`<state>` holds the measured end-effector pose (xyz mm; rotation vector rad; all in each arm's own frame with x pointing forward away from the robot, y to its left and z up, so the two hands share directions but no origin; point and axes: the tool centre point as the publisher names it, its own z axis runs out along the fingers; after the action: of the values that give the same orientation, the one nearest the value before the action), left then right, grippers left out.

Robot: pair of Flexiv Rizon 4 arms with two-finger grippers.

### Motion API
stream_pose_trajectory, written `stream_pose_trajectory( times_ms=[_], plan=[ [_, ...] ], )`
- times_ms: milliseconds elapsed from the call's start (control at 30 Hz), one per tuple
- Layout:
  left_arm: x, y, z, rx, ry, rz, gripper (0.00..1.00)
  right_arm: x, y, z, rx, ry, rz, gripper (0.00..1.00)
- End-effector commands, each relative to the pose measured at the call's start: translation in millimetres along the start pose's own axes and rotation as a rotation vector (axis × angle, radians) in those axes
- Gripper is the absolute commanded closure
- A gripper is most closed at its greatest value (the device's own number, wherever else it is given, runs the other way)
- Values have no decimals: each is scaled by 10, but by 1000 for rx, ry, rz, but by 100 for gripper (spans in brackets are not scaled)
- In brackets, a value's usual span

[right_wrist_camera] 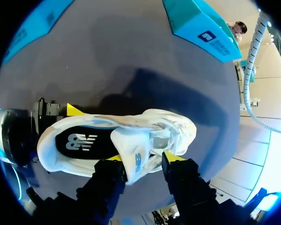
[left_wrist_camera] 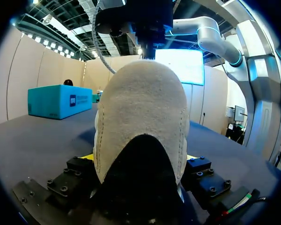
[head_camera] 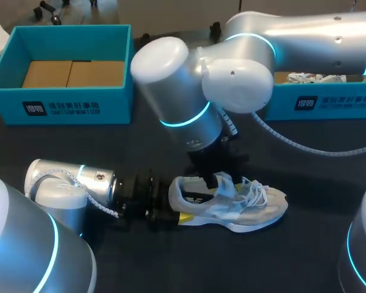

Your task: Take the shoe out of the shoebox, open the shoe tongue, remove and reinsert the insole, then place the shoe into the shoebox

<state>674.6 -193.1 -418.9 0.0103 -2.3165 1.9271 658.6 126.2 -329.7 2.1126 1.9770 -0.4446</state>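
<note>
Left gripper (head_camera: 178,212) clamps the heel, anchoring the shoe (head_camera: 253,210) on the table (head_camera: 201,268), well clear of the shoebox (head_camera: 61,36). Right gripper (right_wrist_camera: 143,160) pinches the tongue (right_wrist_camera: 135,149) from above, probably to expose the insole (right_wrist_camera: 79,140).

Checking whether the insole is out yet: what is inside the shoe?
A dark insole with a white logo lies in the heel half of the shoe. The tongue, pinched by the right hand, covers the rest, so the toe end is unseen.
</note>
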Motion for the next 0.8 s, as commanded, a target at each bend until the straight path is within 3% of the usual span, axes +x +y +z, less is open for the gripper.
stream_pose_trajectory(
  times_ms=[33,100,267,300,467,667,800],
  plan=[
    [-7,13,-3,-3,1,-1,100,-113,-56,-6,-4,43,777,60],
    [-7,13,-3,-3,1,-1,100,-128,-51,-10,6,58,776,64],
    [-7,13,-3,-3,1,-1,100,-152,-19,-9,36,107,761,89],
    [-7,13,-3,-3,1,-1,100,-156,-11,-7,43,118,758,100],
    [-7,13,-3,-3,1,-1,100,-211,6,2,53,171,751,100],
    [-7,13,-3,-3,1,-1,100,-328,-30,-18,-29,299,739,100],
    [-7,13,-3,-3,1,-1,100,-421,-45,-24,-33,344,736,100]
  ],
)
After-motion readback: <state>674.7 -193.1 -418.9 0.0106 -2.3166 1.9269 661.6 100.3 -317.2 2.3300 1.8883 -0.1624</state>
